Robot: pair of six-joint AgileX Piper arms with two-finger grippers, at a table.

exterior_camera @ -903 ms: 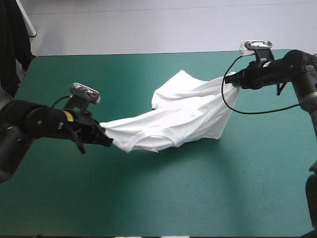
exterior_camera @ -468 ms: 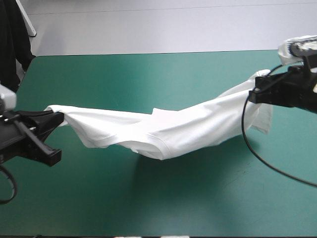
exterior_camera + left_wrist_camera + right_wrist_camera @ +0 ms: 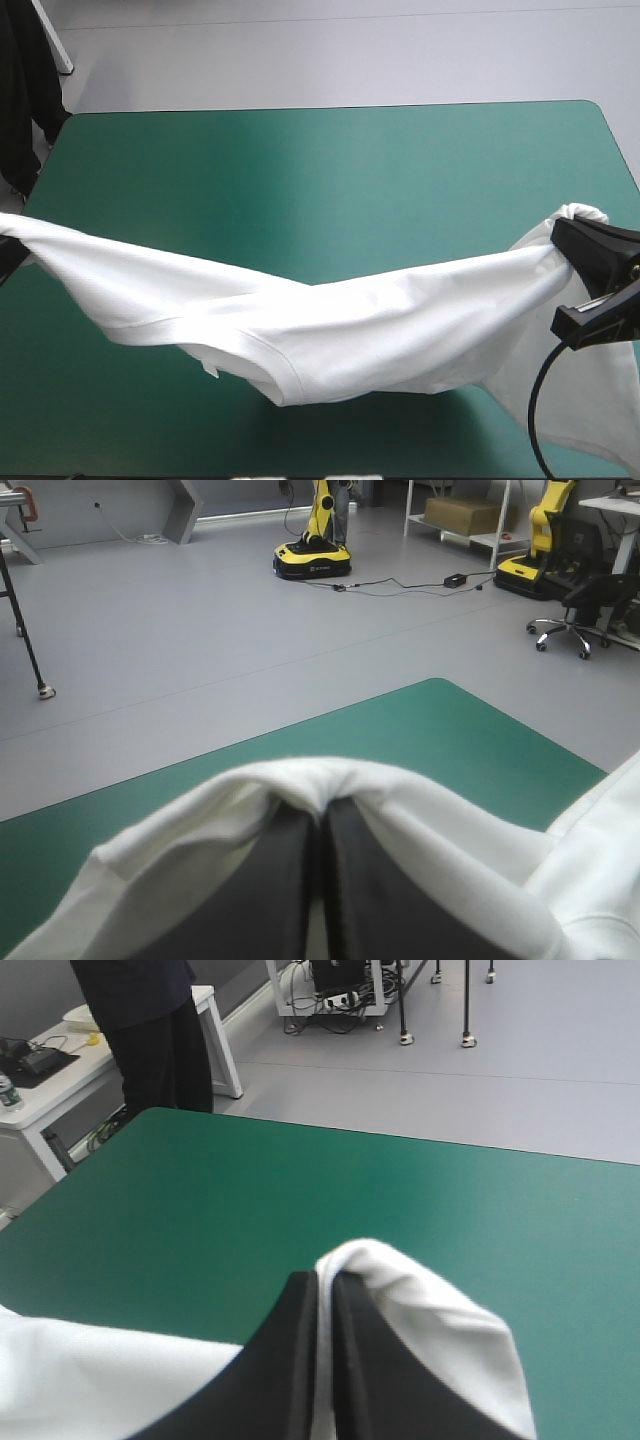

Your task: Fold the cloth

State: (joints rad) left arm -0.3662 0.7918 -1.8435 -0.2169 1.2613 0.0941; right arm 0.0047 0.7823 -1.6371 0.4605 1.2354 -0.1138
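Sagging, one T-shirt, two grippers pinching it

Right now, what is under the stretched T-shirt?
Under the T-shirt only the teal-green table cover shows, with a shadow along the shirt's near side. The strip directly beneath the sagging cloth is covered, so I cannot see it.

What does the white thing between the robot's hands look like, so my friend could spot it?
Find the big teal-green table. Stretched across it, pinched by the left gripper at one end and the right gripper at the other, sags the T-shirt. It is the only white, floppy thing there.
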